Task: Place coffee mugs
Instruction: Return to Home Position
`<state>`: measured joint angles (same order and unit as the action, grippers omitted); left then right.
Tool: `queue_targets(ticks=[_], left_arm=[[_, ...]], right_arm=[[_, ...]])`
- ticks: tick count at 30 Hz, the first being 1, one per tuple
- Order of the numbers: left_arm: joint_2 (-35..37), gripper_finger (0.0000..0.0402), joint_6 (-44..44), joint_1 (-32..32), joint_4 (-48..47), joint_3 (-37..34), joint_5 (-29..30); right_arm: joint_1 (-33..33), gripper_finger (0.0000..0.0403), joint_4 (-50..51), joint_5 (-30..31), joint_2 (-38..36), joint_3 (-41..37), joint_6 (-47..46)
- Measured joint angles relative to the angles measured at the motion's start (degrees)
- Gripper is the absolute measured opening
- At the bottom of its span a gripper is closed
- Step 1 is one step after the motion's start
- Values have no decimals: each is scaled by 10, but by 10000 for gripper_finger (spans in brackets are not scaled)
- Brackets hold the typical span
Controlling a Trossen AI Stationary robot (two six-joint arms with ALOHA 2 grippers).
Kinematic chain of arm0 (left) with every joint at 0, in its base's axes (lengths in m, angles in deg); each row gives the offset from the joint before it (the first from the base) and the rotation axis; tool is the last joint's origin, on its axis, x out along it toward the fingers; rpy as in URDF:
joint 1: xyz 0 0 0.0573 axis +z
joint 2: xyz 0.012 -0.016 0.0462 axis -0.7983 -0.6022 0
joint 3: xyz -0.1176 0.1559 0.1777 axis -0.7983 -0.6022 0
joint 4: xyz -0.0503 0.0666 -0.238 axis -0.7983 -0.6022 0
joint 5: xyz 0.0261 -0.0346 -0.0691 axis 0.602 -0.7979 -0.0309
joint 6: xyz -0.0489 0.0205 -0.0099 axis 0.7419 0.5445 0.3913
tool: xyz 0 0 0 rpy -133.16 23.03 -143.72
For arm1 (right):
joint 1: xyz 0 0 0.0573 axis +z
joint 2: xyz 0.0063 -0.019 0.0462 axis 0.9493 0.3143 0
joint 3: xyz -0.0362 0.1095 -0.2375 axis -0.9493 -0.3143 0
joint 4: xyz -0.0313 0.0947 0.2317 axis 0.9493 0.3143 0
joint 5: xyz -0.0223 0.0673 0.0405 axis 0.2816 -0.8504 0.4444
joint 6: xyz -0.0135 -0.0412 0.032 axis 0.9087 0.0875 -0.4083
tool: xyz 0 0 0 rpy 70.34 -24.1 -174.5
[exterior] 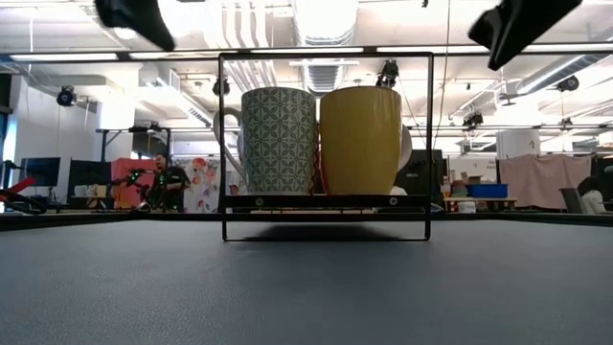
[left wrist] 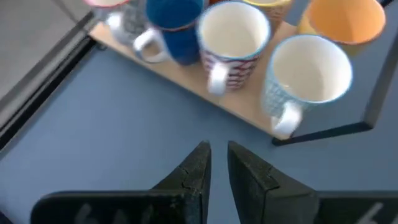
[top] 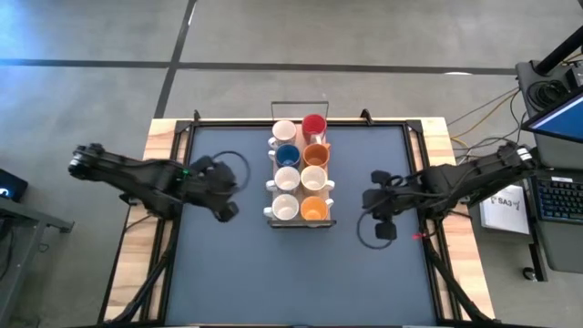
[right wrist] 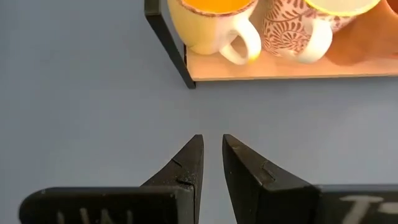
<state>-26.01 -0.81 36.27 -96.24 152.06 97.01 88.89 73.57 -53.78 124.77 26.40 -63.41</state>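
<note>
Eight coffee mugs stand in two rows on a long light-wood tray [top: 300,221] with a black wire frame at the table's middle. From back to front, the left row holds a white mug [top: 284,130], a blue mug [top: 287,155] and two white mugs; the right row holds a red mug [top: 314,125], an orange mug [top: 315,155], a white mug [top: 314,178] and an orange mug [top: 314,210]. My left gripper [top: 224,197] hovers left of the tray, shut and empty [left wrist: 217,146]. My right gripper [top: 375,202] hovers right of the tray, shut and empty [right wrist: 212,138].
The dark table mat [top: 301,273] spreads around the tray. The wooden table edges [top: 137,237] lie on both sides. A desk with a keyboard [top: 556,196] stands at the far right. In the low view a person [exterior: 170,182] shows far behind the table.
</note>
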Motion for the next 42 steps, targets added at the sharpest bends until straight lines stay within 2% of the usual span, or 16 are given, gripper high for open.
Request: queue_targets(ticks=[12,19,28,37,42], left_arm=[[268,36,0,-5,172,-243,17],[370,36,-56,-5,309,-358,20],[436,36,-111,-5,429,-457,20],[452,36,-108,-5,472,-504,19],[452,36,-110,-5,530,-540,6]], right_arm=[[0,50,-132,20,-151,-181,-49],[0,50,-245,21,-208,-279,-49],[0,50,-472,31,-238,-412,-18],[0,50,-688,31,-239,-545,-23],[0,50,-797,32,-239,-604,-23]])
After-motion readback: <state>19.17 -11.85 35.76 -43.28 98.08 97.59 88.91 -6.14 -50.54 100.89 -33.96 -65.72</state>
